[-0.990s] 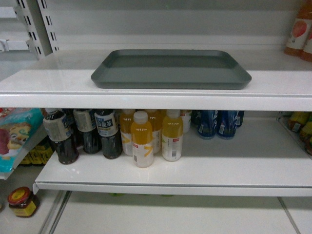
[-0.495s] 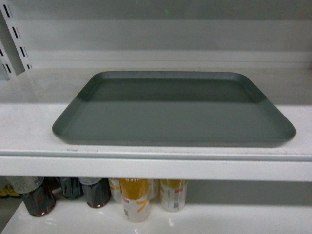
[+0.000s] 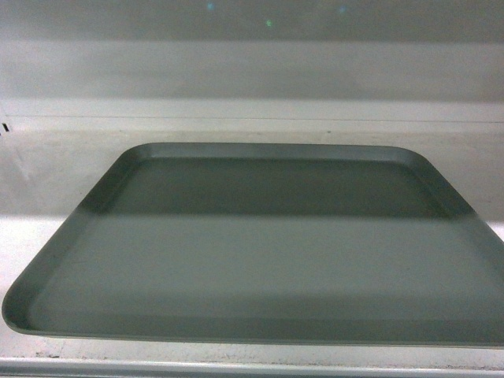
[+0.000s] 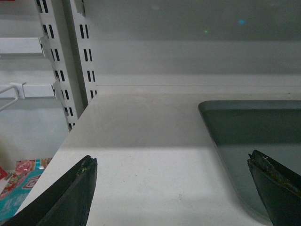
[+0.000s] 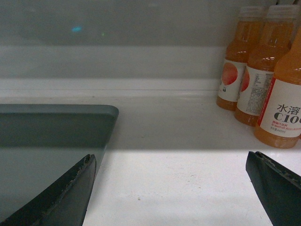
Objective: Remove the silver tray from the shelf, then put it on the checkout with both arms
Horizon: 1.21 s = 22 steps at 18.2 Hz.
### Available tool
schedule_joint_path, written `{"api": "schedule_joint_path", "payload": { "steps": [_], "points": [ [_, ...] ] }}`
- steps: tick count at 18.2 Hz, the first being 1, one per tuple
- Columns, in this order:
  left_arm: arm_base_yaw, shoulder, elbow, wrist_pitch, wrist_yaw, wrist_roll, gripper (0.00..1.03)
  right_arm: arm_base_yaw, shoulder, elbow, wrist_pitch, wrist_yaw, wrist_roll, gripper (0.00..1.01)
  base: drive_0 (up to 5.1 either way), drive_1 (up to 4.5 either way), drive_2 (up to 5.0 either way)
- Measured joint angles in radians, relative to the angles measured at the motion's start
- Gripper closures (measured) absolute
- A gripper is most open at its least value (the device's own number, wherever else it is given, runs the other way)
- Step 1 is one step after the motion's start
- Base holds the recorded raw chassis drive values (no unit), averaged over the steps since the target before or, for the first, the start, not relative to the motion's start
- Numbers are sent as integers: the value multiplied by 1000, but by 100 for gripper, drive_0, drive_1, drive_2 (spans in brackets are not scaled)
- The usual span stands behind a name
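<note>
wrist views, both grippers wide apart, flanking silver tray (image 3: 260, 252)

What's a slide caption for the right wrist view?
Open right hand straddles the matte grey-silver tray's right edge on the white metal shelf, beside three orange drink bottles.

You're looking at the silver tray (image 3: 260, 260) filling most of the head view, lying flat on the white shelf (image 3: 47, 173). Its near edge sits close to the shelf's front lip, its right side runs out of frame. A shadow covers the tray's far half.
</note>
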Motion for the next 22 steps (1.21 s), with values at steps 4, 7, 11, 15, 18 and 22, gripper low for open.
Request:
{"api": "schedule_joint_path", "payload": {
  "steps": [4, 7, 11, 15, 18, 22],
  "points": [
    [0, 0, 0, 0, 0, 0, 5, 0, 0, 0, 0, 0, 0, 3, 7, 437, -423],
    [0, 0, 0, 0, 0, 0, 5, 0, 0, 0, 0, 0, 0, 3, 7, 437, -423],
    [-109, 277, 148, -157, -228, -3, 5, 5, 225, 61, -10, -12, 61, 3, 7, 437, -423],
    [-70, 645, 230, 222, -138, -2, 5, 2, 544, 128, 312, -64, 41, 3, 7, 437, -423],
    [-102, 954, 314, 441, -85, -11, 5, 48, 789, 189, 474, -82, 4, 3, 2, 146, -141],
    [-164, 1322, 471, 544, -56, -19, 5, 93, 1128, 340, 543, -82, 13, 3, 0, 0, 0]
  ]
}}
